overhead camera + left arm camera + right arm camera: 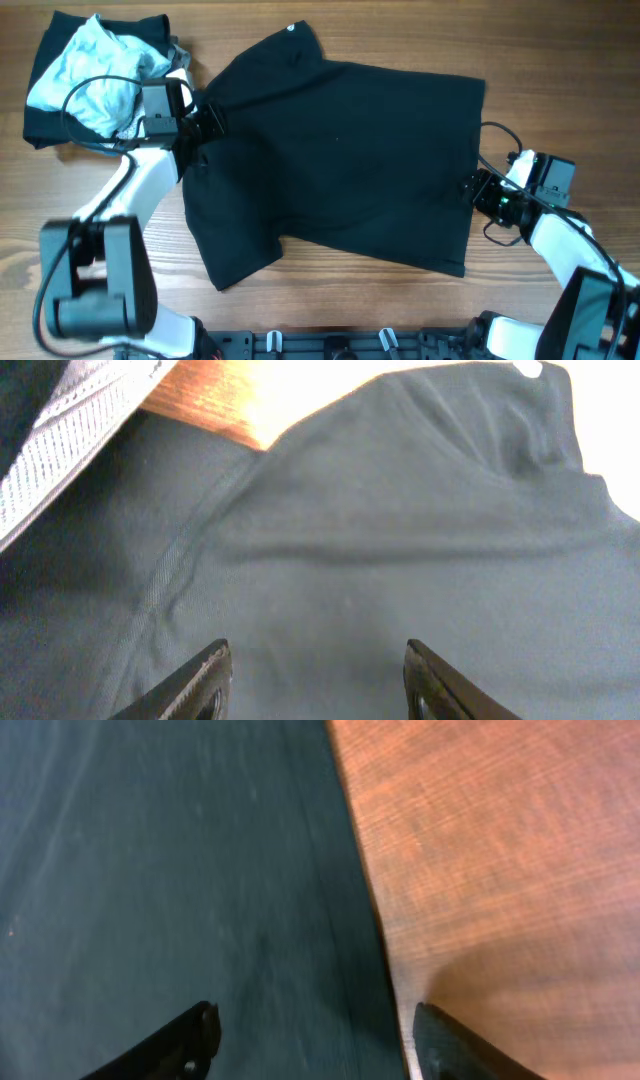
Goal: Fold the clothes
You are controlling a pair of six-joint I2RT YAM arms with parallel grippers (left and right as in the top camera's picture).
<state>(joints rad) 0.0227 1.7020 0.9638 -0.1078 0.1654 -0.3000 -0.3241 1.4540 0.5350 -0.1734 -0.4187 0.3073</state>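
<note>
A black T-shirt [340,160] lies spread flat across the middle of the wooden surface [330,315], turned sideways. One sleeve, with a small white label [291,28], is at the far edge left of centre. The other sleeve reaches toward the near left, and the straight hem runs down the right side. At the far left sits a pile [90,80] of other clothes: a crumpled pale blue piece on top of a black one, with a bit of grey showing at its right. The pile lies just beside the T-shirt's left edge.

The left fingers [207,118] are at that left edge, between the pile and the body of the shirt. In the left wrist view they stand wide apart over the dark fabric near a seam [170,580], holding nothing. Whether they touch the cloth cannot be told. A strip of grey mesh [60,450] crosses the far left corner of that view.

The right fingers [478,190] are at the hem on the right, about halfway along it. The right wrist view shows them spread wide with the hem running between them — one finger over fabric, the other over bare wood — and nothing gripped.
</note>
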